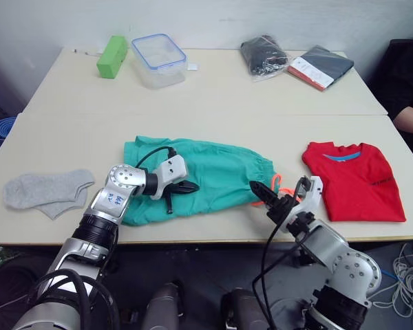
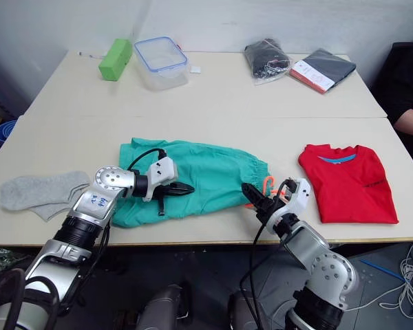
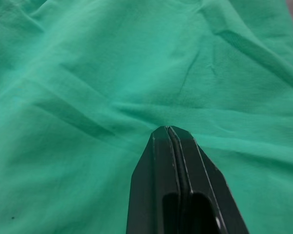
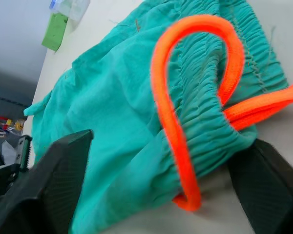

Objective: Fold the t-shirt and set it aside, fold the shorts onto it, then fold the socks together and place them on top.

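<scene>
The red t-shirt (image 1: 354,181) already lies folded on the right side of the table (image 1: 213,103), and the socks (image 1: 47,191) wait flat near the left edge, so the shorts (image 1: 206,175) spread in the middle look like the job in hand. The left pincer (image 1: 184,187) hangs over the green cloth with its fingers pressed together, and from the wrist view nothing seems caught between them, though I can't tell whether the tips actually touch the fabric. The right pincer (image 1: 263,195) sits at the waistband end with its fingers spread wide on either side of the gathered elastic and the orange drawstring (image 4: 185,112), not yet closed on anything. The worry here is that drawstring: its loop lies right in the gap, and if the right pincer closes where it is, it may well grab the cord alone or cord plus only a thin pinch of cloth. Lifting then would tug the string out or drag the shorts along in a bunch instead of folding them over. The waistband also lies close to the near table edge, so a pull toward the robot could slide the whole garment off. And the left pincer, with no grip, would do nothing to hold the far end down while the fold is made, so the cloth could crumple.
</scene>
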Robot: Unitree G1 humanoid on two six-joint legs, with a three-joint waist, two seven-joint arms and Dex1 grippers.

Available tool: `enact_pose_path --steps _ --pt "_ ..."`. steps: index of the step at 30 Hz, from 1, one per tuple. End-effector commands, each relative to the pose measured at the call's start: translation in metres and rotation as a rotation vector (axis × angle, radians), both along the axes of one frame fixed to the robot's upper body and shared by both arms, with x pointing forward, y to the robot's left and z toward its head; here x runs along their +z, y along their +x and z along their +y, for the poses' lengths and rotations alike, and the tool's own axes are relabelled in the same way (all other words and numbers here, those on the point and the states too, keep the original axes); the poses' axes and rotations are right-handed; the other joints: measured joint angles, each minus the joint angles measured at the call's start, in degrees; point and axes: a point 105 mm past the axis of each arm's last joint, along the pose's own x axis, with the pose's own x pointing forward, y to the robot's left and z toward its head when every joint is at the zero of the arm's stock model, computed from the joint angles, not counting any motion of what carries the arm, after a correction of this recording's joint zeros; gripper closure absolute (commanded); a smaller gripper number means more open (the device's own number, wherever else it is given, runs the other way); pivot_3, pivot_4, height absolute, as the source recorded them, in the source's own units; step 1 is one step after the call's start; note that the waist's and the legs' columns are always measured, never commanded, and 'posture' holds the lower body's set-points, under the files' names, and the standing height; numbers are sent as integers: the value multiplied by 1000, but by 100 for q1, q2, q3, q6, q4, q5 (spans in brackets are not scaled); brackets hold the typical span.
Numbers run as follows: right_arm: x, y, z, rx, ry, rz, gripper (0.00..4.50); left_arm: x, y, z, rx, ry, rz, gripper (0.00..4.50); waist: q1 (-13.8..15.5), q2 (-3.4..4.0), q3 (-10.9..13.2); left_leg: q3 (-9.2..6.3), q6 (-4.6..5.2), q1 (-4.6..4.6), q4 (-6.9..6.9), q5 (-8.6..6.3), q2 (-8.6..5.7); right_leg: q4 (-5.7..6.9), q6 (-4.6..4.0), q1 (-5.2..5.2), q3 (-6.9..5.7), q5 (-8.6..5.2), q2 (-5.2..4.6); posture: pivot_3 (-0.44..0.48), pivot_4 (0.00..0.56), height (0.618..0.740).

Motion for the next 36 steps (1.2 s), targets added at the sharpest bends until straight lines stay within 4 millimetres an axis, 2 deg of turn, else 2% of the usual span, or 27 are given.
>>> enact_pose_path --steps 1,8,9,12,17,20,23,26,29,32,36 --pt "-11 7 1 4 -36 39 1764 7 8 8 68 5 -43 4500 -5 0 0 1 0 1 -2 0 0 0 0 0 1 0 0 0 150 740" --pt "8 14 -4 14 -95 -67 4241 4 13 16 128 -4 -35 4500 8 0 0 5 -1 2 -14 1 0 -8 0 -4 4 0 0 0 150 740" --pt "19 14 -2 48 -124 -121 4459 3 13 16 132 -4 -32 4500 18 1 0 5 -1 1 -14 1 -1 -11 0 -3 4 0 -1 0 150 740" --pt "47 11 13 162 -171 -258 4459 -1 13 17 147 -4 -26 4500 25 4 2 8 1 -8 -14 2 -3 -12 0 -11 5 0 -4 0 150 740" --pt "88 0 53 409 -154 -436 4459 1 18 21 196 -22 -41 4500 12 5 3 11 0 -10 -21 3 1 -10 0 -21 6 0 -1 0 150 740" --pt "104 -8 82 577 -172 -509 4459 17 22 28 263 -93 -57 4500 10 5 3 10 0 -14 -21 4 1 -11 0 -23 5 0 -1 0 150 740" --pt "113 -10 108 690 -176 -558 4459 45 19 42 344 -206 -68 4500 -4 4 4 11 0 -23 -20 4 1 -9 0 -31 4 0 -2 0 150 740" --pt "116 -9 129 780 -184 -586 4459 62 6 67 404 -218 -90 4500 -20 3 4 9 -4 -32 -20 7 1 -7 0 -41 2 0 -2 0 150 740" --pt "110 -7 149 873 -231 -606 4459 71 -9 97 487 -172 -121 4500 -74 3 5 14 -5 -31 -23 8 0 -8 0 -41 5 0 -3 0 150 740" --pt "91 -5 171 990 -332 -620 4459 75 -20 133 630 -113 -167 4500 -108 4 5 15 -4 -30 -25 7 -1 -12 0 -41 6 0 -4 0 150 740" --pt "67 -3 191 1087 -485 -678 4459 80 -27 155 761 -123 -192 4500 -97 3 6 14 -3 -33 -25 6 0 -5 0 -50 5 0 -5 0 150 740"
